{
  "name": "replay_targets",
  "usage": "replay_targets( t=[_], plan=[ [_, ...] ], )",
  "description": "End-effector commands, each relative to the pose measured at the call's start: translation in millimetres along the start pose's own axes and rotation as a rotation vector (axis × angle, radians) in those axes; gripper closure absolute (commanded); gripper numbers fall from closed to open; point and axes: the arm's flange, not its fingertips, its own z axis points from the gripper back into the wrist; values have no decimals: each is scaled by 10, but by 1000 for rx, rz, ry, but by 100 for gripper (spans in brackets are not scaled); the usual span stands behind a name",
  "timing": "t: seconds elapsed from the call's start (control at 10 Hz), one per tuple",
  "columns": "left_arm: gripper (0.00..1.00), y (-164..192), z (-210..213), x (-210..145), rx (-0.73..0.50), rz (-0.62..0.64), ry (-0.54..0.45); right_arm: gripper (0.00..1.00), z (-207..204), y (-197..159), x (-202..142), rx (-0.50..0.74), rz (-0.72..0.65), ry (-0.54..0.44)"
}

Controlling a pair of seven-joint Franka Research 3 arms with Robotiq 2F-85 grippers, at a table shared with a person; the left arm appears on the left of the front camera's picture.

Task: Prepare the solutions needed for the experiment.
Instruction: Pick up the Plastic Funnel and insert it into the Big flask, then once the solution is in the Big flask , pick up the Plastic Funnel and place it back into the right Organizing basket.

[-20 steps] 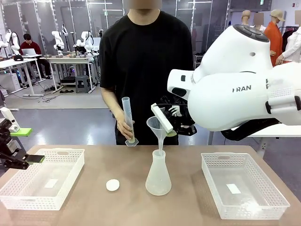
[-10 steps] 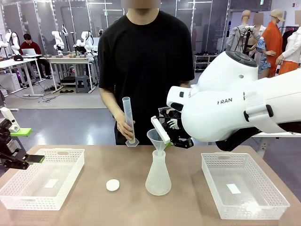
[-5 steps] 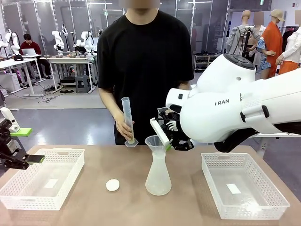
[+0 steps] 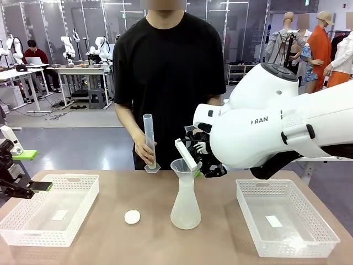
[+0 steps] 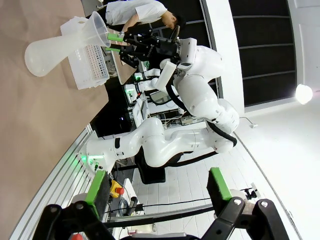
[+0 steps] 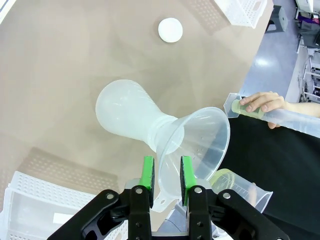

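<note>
The right hand is reaching down over the funnel, its two green pads sitting on either side of the funnel's rim wall. A narrow gap is showing between the jaws, but I cannot tell whether the pads are pressing the plastic or standing just clear of it. The funnel is sitting stem-down in the neck of the conical flask, directly below the fingertips. This is presumably so that liquid can pass through the narrow neck without spilling. The flask is standing upright on the worktop.

The solutions are showing as a pale yellow band at the foot of the measuring cylinder, beyond the funnel from the right hand and apart from it. The person's hand is gripping the cylinder low down, above the worktop. In the front view its long axis is running nearly vertical, mouth up and foot down, so the liquid is pooling at the bottom and nothing is pouring yet. A graduated beaker with a yellowish tint is showing just past the fingertips; its contents are unclear.

The left hand is hanging well away from the flask, jaws wide apart and gripping nothing, probably leaving room for the pour.
</note>
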Motion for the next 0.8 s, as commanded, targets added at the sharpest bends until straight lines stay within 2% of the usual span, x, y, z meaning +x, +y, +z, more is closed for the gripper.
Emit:
replay_targets(
  t=[0.0,0.7],
  plan=[
    [0,-25,-2,-2,-4,-6,0,71,-2,4,-10,0,-2,-1],
    [0,-25,-2,-2,-4,-6,0,71,-2,4,-10,0,-2,-1]
  ],
)
